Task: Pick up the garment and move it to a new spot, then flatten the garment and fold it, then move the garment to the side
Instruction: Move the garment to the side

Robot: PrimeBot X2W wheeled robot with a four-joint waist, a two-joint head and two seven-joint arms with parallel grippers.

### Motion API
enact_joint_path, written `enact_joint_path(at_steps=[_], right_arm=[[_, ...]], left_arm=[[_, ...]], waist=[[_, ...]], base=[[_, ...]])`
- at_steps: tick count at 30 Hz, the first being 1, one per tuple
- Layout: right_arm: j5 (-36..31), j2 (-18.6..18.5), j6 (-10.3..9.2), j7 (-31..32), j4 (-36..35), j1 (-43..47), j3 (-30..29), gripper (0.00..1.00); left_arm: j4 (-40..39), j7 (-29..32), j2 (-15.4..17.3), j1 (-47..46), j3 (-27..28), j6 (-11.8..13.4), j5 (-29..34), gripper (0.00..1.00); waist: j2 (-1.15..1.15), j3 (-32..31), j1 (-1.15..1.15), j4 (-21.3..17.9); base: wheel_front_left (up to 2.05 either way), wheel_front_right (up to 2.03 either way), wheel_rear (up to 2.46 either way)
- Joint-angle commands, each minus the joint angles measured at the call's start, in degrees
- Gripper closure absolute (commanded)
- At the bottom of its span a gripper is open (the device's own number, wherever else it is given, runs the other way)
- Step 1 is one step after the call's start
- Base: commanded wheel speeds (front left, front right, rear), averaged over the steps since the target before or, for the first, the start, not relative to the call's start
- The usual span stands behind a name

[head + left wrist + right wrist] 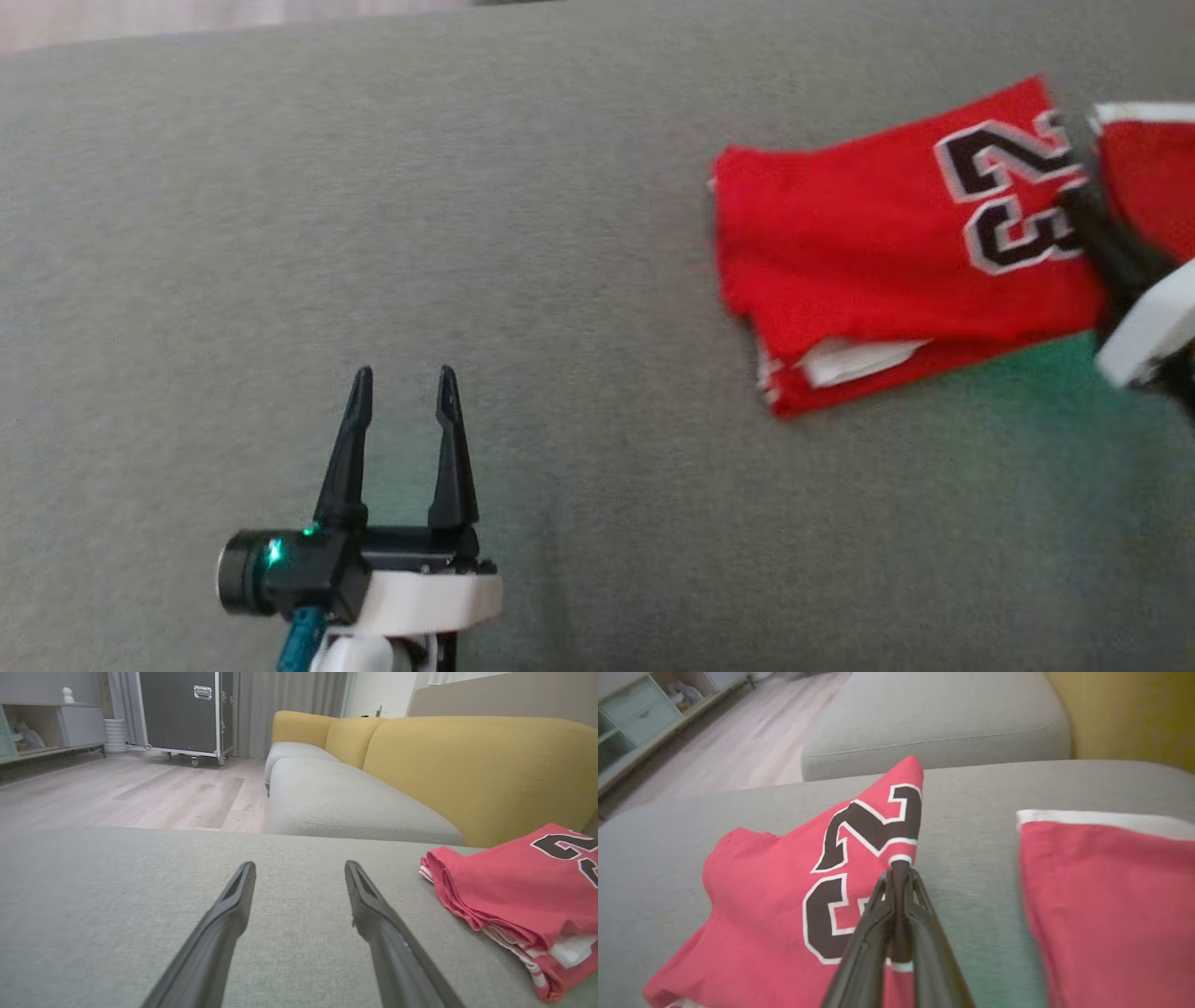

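Grey cushion (467, 233): a broad, flat upholstered surface that serves as the work area. A yellow sofa back (476, 765) stands behind it.

Garment (859, 261): red jersey with a black "23". It lies folded in layers at the right of the cushion, with white lining (854, 359) peeking from its near edge. The fold looks done, so I judge the step in hand to be the move to the side.

Second red panel (1106, 896), white-banded, lies just right of the jersey across a strip of bare cushion. I cannot tell whether it is the same garment.

Right end effector (900, 873): jaws closed on the jersey's folded edge across the "3", with the corner raised into a peak. The edge pinch is likely meant to drag the stack aside. The risk is that only the top layer is caught.

Left end effector (404, 373): fingers spread and empty, well apart from the garment, so clear of the work.
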Motion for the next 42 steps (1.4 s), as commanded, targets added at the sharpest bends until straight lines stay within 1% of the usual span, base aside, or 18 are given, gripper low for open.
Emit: enact_joint_path(at_steps=[1,2,3,6,7,8,13,16,19,20,21,22,27,31,33,36,39,42], right_arm=[[-0.8,-3.9,-0.04,0.6,-2.8,-1.4,-1.2,1.0],[-1.2,-5.2,-0.04,1.1,-3.5,-1.8,-1.9,1.0],[-1.2,-5.2,-0.04,1.1,-3.5,-1.8,-1.9,1.0],[-2.1,-8.7,-0.04,2.9,-5.8,-2.3,-4.5,1.0],[-2.3,-9.9,-0.04,3.5,-6.4,-2.4,-5.6,1.0],[-2.8,-12.3,-0.04,4.4,-7.5,-2.3,-7.7,1.0],[-4.0,-17.3,-0.04,7.4,-10.0,-1.4,-13.5,1.0],[-5.1,-19.1,-0.04,9.1,-10.8,0.1,-17.4,1.0],[-7.0,-18.8,-0.04,10.7,-10.7,2.0,-21.4,1.0],[-7.8,-18.2,-0.04,11.4,-10.7,2.7,-22.5,0.9],[-8.7,-17.1,-0.04,12.2,-10.7,3.4,-23.5,0.53],[-9.6,-15.9,-0.04,13.0,-10.7,4.2,-24.3,0.0],[-15.2,-8.2,-0.04,14.6,-12.1,8.4,-27.1,0.0],[-18.4,-1.5,-0.04,13.5,-13.6,11.7,-26.8,0.0],[-19.6,2.0,-0.04,12.7,-13.3,13.2,-26.2,0.0],[-22.4,6.8,-0.04,10.6,-11.8,15.3,-25.4,0.0],[-23.0,11.8,-0.04,8.2,-10.2,16.9,-23.9,0.0],[-23.3,15.7,-0.04,4.2,-8.5,18.4,-22.4,0.0]], left_arm=[[-2.2,-0.4,-0.3,-2.1,2.3,-0.5,0.0,0.0],[-2.4,-0.4,-0.3,-2.5,2.6,-0.6,0.1,0.0],[-2.4,-0.4,-0.3,-2.5,2.6,-0.6,0.1,0.0],[-2.8,-0.4,-0.3,-3.6,3.0,-1.1,0.6,0.0],[-2.8,-0.4,-0.3,-4.0,3.0,-1.3,0.7,0.0],[-2.9,-0.4,-0.3,-4.8,3.1,-1.8,0.9,0.0],[-3.1,-0.4,-0.3,-6.5,2.8,-2.7,0.9,0.0],[-3.2,-0.4,-0.3,-7.5,2.5,-3.0,1.0,0.0],[-2.9,-0.4,-0.3,-8.2,2.3,-3.3,0.9,0.0],[-2.8,-0.4,-0.3,-8.4,2.3,-3.5,0.9,0.0],[-2.5,-0.4,-0.3,-8.5,2.3,-3.6,0.8,0.0],[-2.2,-0.4,-0.3,-8.6,2.3,-3.7,0.7,0.0],[-1.3,-0.4,-0.3,-8.2,2.1,-3.9,1.0,0.0],[-0.5,-0.4,-0.3,-6.7,2.3,-3.9,1.2,0.0],[0.3,-0.4,-0.3,-5.8,2.3,-4.1,1.2,0.0],[1.2,-0.4,-0.3,-4.3,2.3,-4.4,1.3,0.0],[1.5,-0.4,-0.3,-2.5,2.3,-4.4,1.2,0.0],[1.8,-0.4,-0.3,-0.6,2.4,-4.4,0.6,0.0]], waist=[[0.0,2.6,0.0,-3.3],[0.0,3.0,0.0,-4.0],[0.0,3.0,0.0,-4.0],[0.0,4.4,0.0,-5.7],[0.0,4.9,0.0,-6.1],[0.0,5.9,0.0,-6.8],[0.0,8.4,0.0,-7.6],[0.0,9.6,0.0,-7.6],[0.0,10.1,0.0,-7.3],[0.0,10.1,0.0,-7.2],[0.0,9.9,0.0,-7.1],[0.0,9.6,0.0,-7.0],[0.0,6.5,0.0,-5.3],[0.0,2.7,0.0,-3.5],[0.0,0.6,0.0,-2.4],[0.0,-2.6,0.0,-0.5],[0.0,-5.6,0.0,1.1],[0.0,-8.5,0.0,2.7]], base=[[0.0,0.0,0.0],[0.0,0.0,0.0],[0.0,0.0,0.0],[0.0,0.0,0.0],[0.0,0.0,0.0],[0.0,0.0,0.0],[0.0,0.0,0.0],[0.0,0.0,0.0],[0.0,0.0,0.0],[0.0,0.0,0.0],[0.0,0.0,0.0],[0.0,0.0,0.0],[0.0,0.0,0.0],[0.0,0.0,0.0],[0.0,0.0,0.0],[0.0,0.0,0.0],[0.0,0.0,0.0],[0.0,0.0,0.0]])
